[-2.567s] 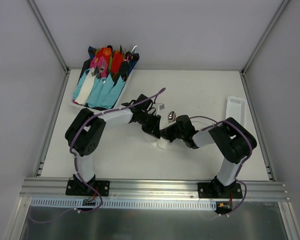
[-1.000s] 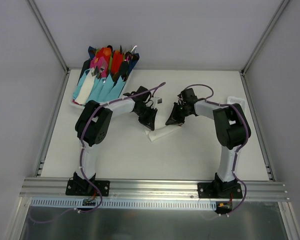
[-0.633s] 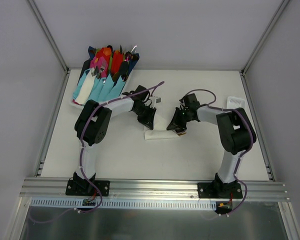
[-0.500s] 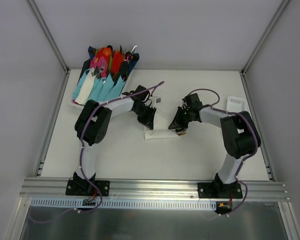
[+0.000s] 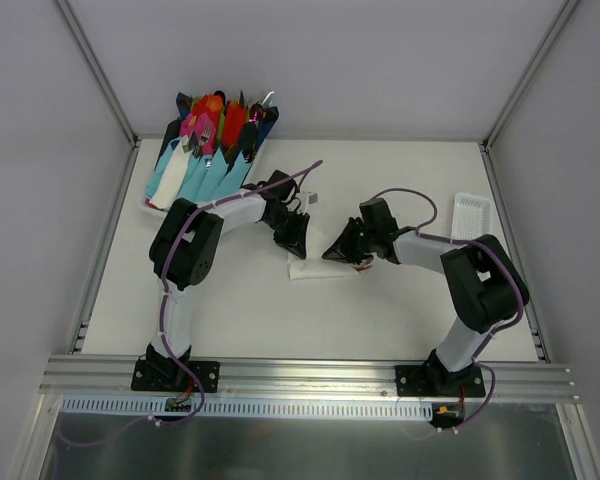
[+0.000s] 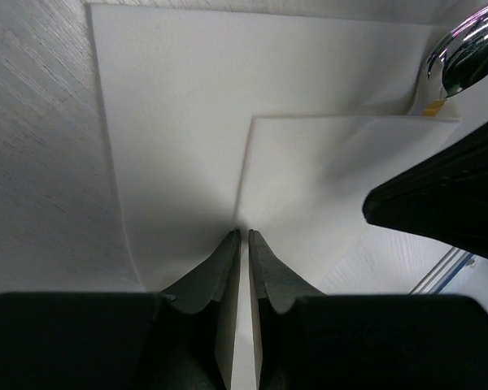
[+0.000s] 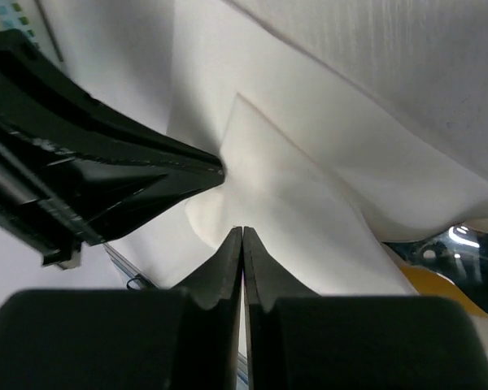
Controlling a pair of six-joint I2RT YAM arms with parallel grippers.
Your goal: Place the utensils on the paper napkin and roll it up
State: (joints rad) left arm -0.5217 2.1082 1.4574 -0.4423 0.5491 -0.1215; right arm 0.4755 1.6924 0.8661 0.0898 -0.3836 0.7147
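Paper napkin (image 5: 320, 269) lies folded into a narrow white strip on the bench (image 5: 410, 180), with one layer lapped over another. The utensils are tucked in at the napkin's right end. There a silvery spoon head (image 6: 465, 50) pokes out from under the top layer, and a golden-yellow piece (image 7: 442, 286) shows just beside it.

The left gripper (image 5: 299, 242) comes down on the napkin's left half. Its fingers (image 6: 226, 262) are drawn almost together and rest at the edge of the upper layer, with the paper smooth around their tips. The right gripper (image 7: 241, 232) meets the napkin from the opposite side, near the spoon end. Its fingers (image 7: 218, 280) are clenched tight, tips on the upper layer, though whether any paper is caught between them cannot be told. The two grippers' tips stand close together over the napkin, apart.

A white slotted tray (image 5: 472, 214) sits well to the napkin's right. A bundle of bright cutlery (image 5: 206, 150) in light-blue wraps lies beyond its left end.
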